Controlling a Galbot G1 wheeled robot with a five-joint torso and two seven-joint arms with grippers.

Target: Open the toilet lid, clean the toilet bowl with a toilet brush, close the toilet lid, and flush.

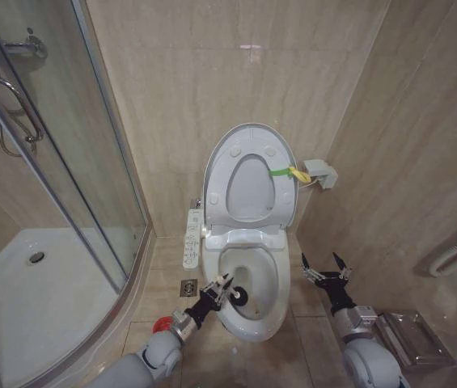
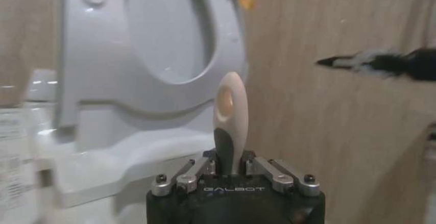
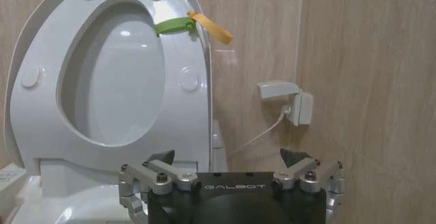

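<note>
The toilet lid (image 1: 249, 190) stands upright against the wall, the ring seat raised in front of it, and a yellow-green strap (image 1: 289, 172) hangs at its right edge. Below is the open toilet bowl (image 1: 270, 317). My left gripper (image 1: 222, 288) sits at the bowl's left rim, shut on the toilet brush, whose black head (image 1: 239, 296) is inside the bowl. In the left wrist view the pale handle (image 2: 230, 106) rises from the left gripper (image 2: 230, 164). My right gripper (image 1: 325, 269) hangs open right of the bowl, holding nothing. The right wrist view shows the right gripper (image 3: 228, 160) facing the lid (image 3: 116, 86).
A glass shower door (image 1: 58, 153) and white shower tray (image 1: 26, 299) fill the left. A button panel (image 1: 192, 238) sits on the bowl's left, with a floor drain (image 1: 188, 286) and a red cup holder (image 1: 162, 325) beneath. A wall box (image 1: 321, 173) and a metal tray (image 1: 406, 335) are on the right.
</note>
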